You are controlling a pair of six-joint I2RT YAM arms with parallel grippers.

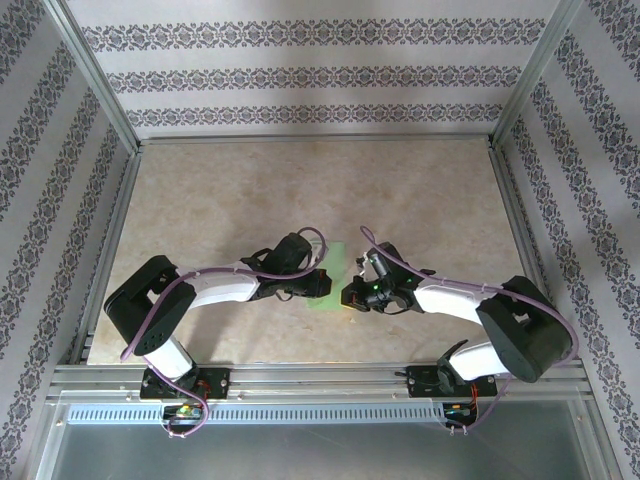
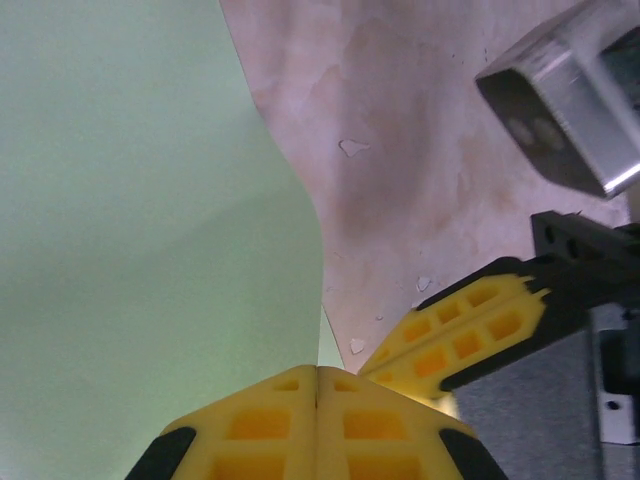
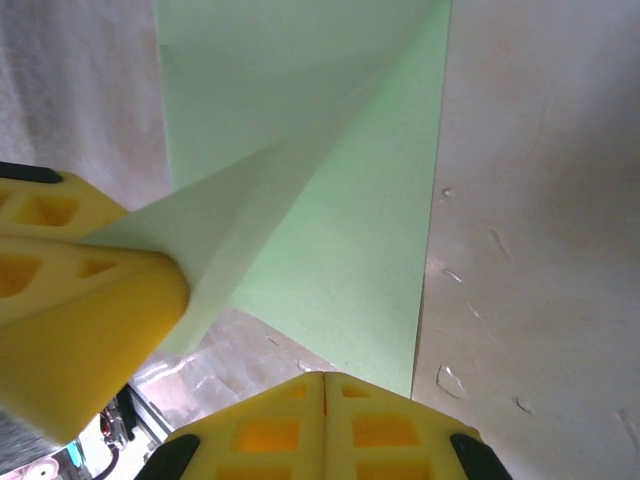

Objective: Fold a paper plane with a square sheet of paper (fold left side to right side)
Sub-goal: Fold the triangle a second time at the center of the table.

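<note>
The light green square sheet of paper (image 1: 338, 262) lies on the beige tabletop between the two arms. My left gripper (image 1: 327, 283) is shut on one corner of it. That side curls up off the table, so the sheet (image 2: 130, 220) looms large in the left wrist view above the closed left gripper (image 2: 318, 368). From the right wrist, the left gripper's fingers (image 3: 80, 320) pinch the raised flap, while the rest of the sheet (image 3: 350, 250) stays flat. My right gripper (image 3: 325, 374) is shut, its tips at the flat sheet's near edge. Its yellow fingers (image 2: 460, 330) reach in beside the sheet's lower corner.
Aluminium rails frame the table: a front rail (image 1: 320, 375) by the arm bases, a left rail (image 1: 105, 250), a right rail (image 1: 520, 220). Patterned walls stand behind them. Bare tabletop (image 1: 300, 190) stretches beyond the sheet toward the back.
</note>
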